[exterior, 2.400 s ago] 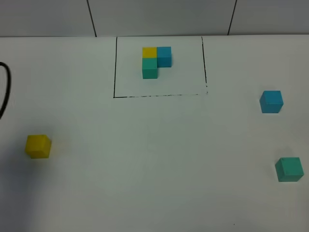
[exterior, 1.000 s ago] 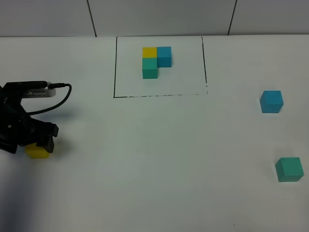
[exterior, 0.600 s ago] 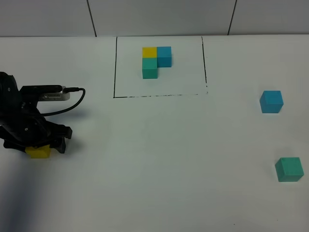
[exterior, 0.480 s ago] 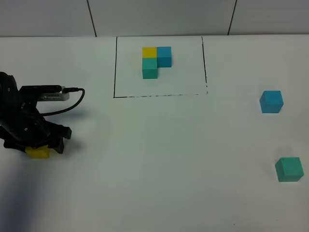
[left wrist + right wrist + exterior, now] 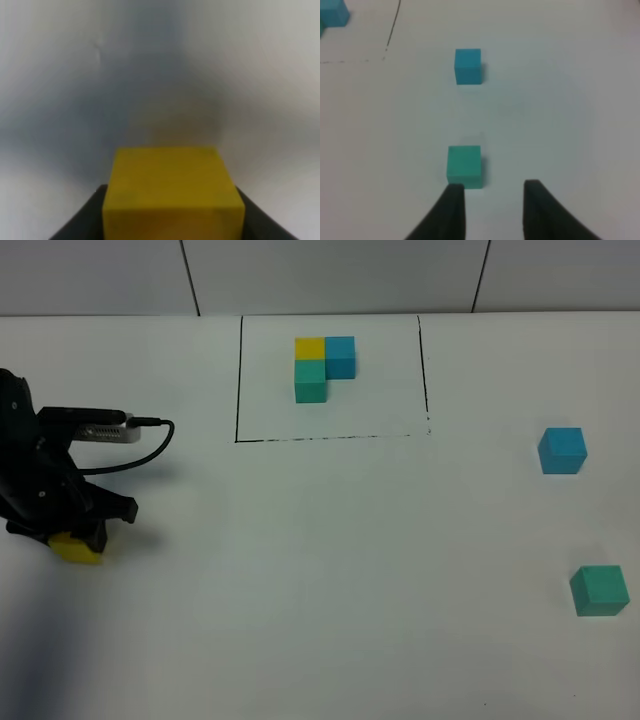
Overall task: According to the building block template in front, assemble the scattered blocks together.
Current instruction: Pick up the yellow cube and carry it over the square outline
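Left tool (image 5: 80, 537) is closed on the yellow block (image 5: 78, 550) at the counter's (image 5: 330, 570) left side, with wide bare surface toward the middle. We cannot tell whether the block is lifted. Right tool (image 5: 490, 210) stands empty, fingers apart, just short of the teal block (image 5: 464, 166), which is turned slightly off square. The blue block (image 5: 562, 450) lies beyond it. The template (image 5: 322, 368) sits in its black frame (image 5: 237, 380) near the far edge. Its teal-yellow leg runs away from us, and blue sits right of yellow.
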`<control>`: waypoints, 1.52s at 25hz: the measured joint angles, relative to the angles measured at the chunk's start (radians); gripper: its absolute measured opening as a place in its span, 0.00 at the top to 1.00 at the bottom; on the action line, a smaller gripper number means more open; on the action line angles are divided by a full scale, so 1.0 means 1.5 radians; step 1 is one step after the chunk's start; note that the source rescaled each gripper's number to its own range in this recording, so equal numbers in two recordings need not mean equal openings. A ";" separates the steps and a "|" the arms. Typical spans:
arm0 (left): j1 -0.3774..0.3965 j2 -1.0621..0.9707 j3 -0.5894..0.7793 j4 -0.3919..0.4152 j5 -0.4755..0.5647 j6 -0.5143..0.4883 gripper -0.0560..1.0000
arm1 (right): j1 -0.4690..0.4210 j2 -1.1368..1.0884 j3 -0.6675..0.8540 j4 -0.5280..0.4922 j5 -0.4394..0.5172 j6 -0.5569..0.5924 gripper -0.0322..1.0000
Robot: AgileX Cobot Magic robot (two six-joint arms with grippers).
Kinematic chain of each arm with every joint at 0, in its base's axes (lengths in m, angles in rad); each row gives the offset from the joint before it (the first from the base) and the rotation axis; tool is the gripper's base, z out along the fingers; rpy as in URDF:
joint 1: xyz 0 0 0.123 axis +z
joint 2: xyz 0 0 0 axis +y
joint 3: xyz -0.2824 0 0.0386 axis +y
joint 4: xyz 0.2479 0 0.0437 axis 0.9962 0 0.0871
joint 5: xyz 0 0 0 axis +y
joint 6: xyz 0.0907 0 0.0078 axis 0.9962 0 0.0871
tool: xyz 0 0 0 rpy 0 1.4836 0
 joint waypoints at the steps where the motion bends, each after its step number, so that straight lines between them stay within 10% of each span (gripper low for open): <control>1: 0.000 -0.002 -0.022 0.005 0.022 0.018 0.94 | 0.000 0.000 0.000 0.000 0.000 0.000 0.97; 14: -0.128 0.062 -0.247 0.014 0.175 0.479 0.94 | 0.000 0.000 0.000 0.000 0.000 0.000 0.97; 27: -0.263 0.266 -0.536 0.011 0.253 0.633 0.94 | 0.000 0.000 0.000 0.000 0.000 0.000 0.97; 38: -0.303 0.347 -0.601 0.011 0.231 0.692 0.94 | 0.000 0.000 0.000 0.000 0.000 0.000 0.97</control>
